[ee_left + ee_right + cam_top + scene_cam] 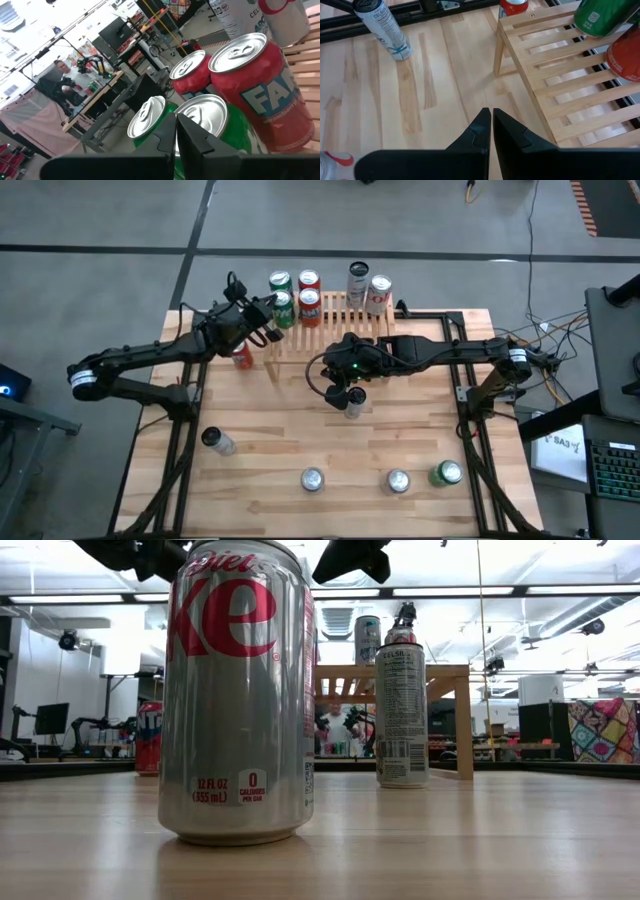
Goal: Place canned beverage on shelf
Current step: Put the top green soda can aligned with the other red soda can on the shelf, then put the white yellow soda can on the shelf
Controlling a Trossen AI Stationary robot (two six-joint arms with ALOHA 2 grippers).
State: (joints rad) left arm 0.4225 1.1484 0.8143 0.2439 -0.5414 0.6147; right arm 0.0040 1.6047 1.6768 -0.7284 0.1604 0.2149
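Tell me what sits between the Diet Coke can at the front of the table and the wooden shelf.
In the low view, a tall slim can stands between the Diet Coke can and the shelf.

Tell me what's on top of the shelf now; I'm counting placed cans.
The shelf carries six upright cans: two green cans, two red cans and two silver cans. The left gripper covers part of the green pair, so anything beneath it can't be seen.

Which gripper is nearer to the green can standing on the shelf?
Left. The left gripper is right beside the green can on the shelf; the right gripper is over the table in front of it.
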